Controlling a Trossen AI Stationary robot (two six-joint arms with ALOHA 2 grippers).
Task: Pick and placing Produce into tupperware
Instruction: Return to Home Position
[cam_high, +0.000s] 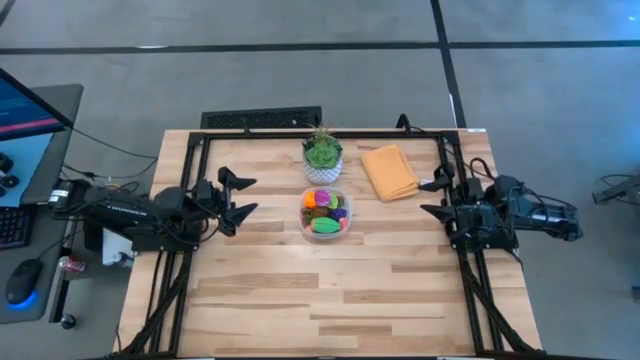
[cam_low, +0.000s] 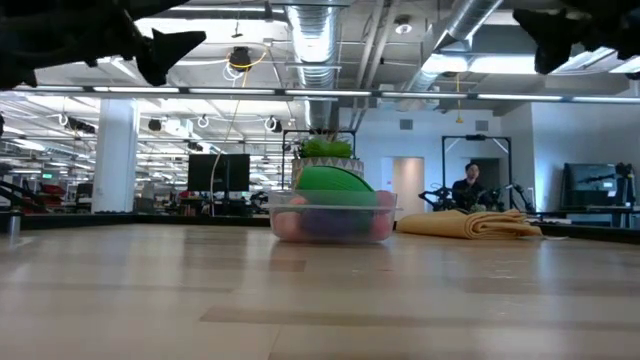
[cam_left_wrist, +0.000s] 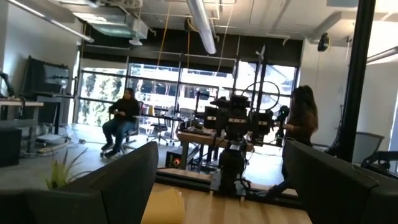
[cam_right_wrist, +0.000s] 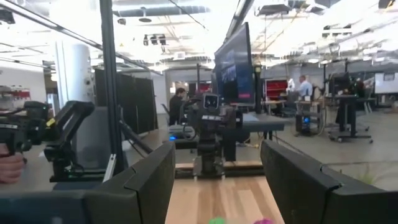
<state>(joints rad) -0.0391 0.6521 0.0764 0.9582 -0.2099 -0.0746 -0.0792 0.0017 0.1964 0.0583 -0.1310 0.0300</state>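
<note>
Wood-plank table (cam_high: 300, 300), black frame rail round its edges, open office behind with people at desks well off.

Left gripper (cam_high: 246, 195): fingers spread, nothing between them. It sits at the table's left side, pointing inward toward the middle. Low view shows it hanging well above the boards.

Right gripper (cam_high: 424, 198): same story, spread and empty, at the right side over the rail, facing inward, also high.

Container (cam_high: 348, 232) lies between the two grippers on roughly the line joining them, a touch nearer the front edge. Left gripper is the nearer one. It's squarish, so no long axis to worry about.

Produce (cam_high: 325, 210) is piled inside: orange, pink, purple, and a green piece (cam_high: 324, 227) on the front side, lying crosswise arm to arm. Low view has green heaped above the rim. Exact piece count is hard to tell from overhead. No loose pieces spotted on the boards, so packing looks done.

Neighbours: potted plant (cam_high: 322, 153) just behind the container, close enough that I can't tell if they touch. Orange cloth (cam_high: 389, 171) sits behind and right, apart from it, near the right gripper.

Room: front half of the table is bare. Judging from this, parking calls for each arm pulling outward, away from the container, with the frame rails nearby and the orange cloth close to the right gripper.
</note>
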